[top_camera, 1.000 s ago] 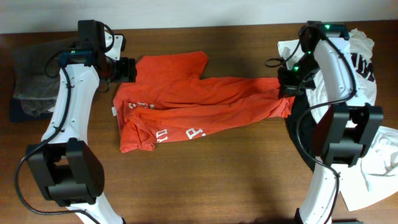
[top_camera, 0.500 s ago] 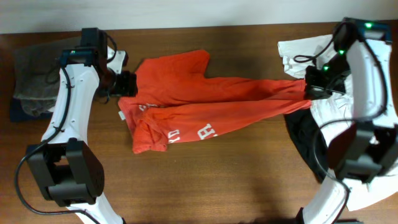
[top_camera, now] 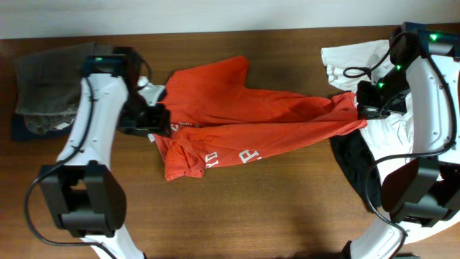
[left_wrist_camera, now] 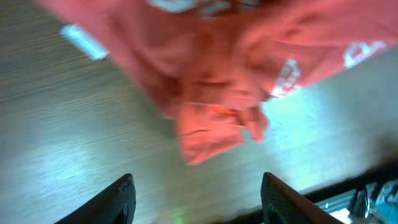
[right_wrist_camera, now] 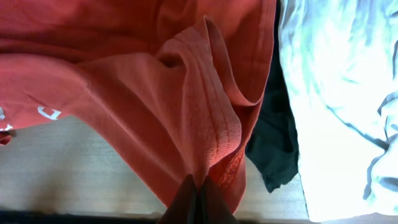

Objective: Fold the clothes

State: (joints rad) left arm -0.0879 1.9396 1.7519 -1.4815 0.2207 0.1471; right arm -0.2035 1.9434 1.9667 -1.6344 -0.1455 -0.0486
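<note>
While the right gripper (right_wrist_camera: 198,190) keeps its jaws pressed together on a ribbed, stitched fold of the red-orange T-shirt (top_camera: 244,115), the soft cotton garment lies drawn out across the middle of the wood-grain table (top_camera: 251,216). Long creases run through the cloth toward that grip at the right. At the shirt's other end the fabric bunches into a rumpled lump printed with white lettering (top_camera: 228,157), and a small white tag (left_wrist_camera: 82,42) shows at its edge.

The left gripper (left_wrist_camera: 198,186) hangs over bare wood just short of that crumpled edge. Its dark fingers (left_wrist_camera: 124,199) are wide apart and hold nothing, though its wrist view is blurred.

A crumpled white T-shirt (top_camera: 345,61) sits at the table's right side. A black garment (right_wrist_camera: 273,143) lies between it and the red shirt's gripped end, touching both. A limp grey cloth (top_camera: 43,79) is heaped at the far left corner.
</note>
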